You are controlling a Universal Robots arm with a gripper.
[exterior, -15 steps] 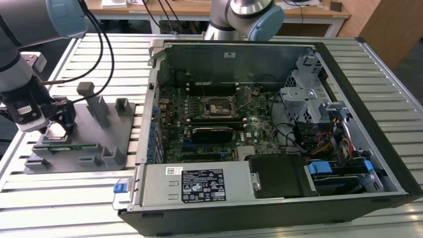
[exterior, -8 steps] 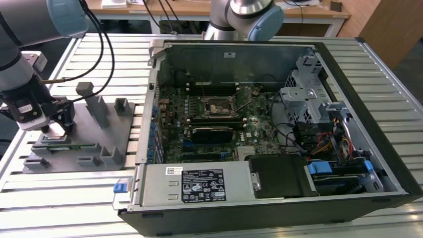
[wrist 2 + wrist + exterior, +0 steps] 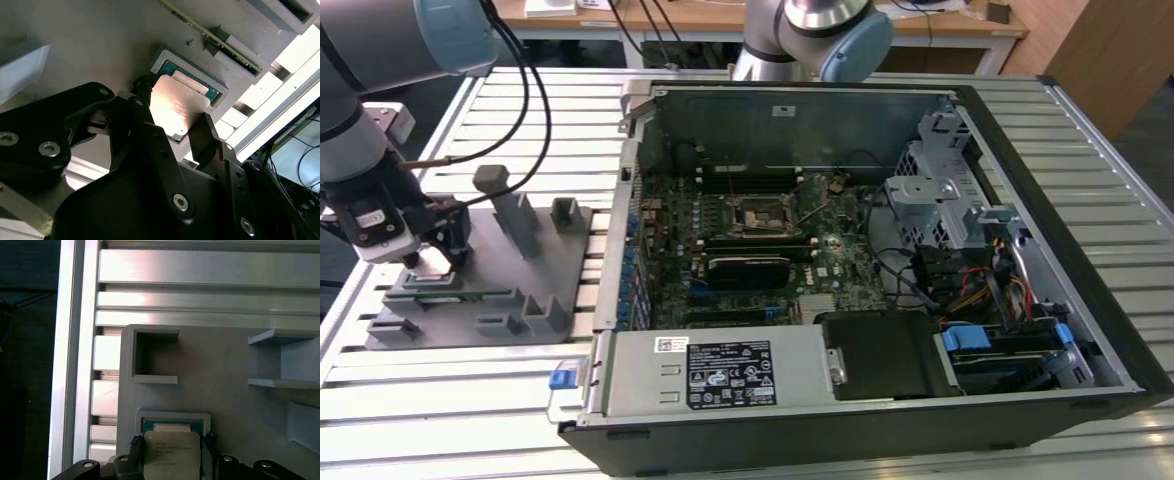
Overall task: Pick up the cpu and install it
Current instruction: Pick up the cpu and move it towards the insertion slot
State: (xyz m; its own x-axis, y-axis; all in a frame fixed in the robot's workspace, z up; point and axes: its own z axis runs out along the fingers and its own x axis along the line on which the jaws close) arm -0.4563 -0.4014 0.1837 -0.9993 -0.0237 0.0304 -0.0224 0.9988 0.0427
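Second wrist view: cpu (image 3: 176,106) (btw gripper (image 3: 172,114))

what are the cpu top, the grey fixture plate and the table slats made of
The cpu top: metal, likely; smooth silver lid with a bright sheen.
The fixture plate: probably plastic; matte, uniform grey, blocky walls.
The table slats: seemingly aluminium; pale brushed bands catching light.

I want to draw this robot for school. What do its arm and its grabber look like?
The arm is made of fat silver-grey tubes with light blue round caps at the joints. Thin black cables hang beside it. The gripper is shiny black, built from chunky linked bars dotted with small silver screws, and ends in two slim black fingers.
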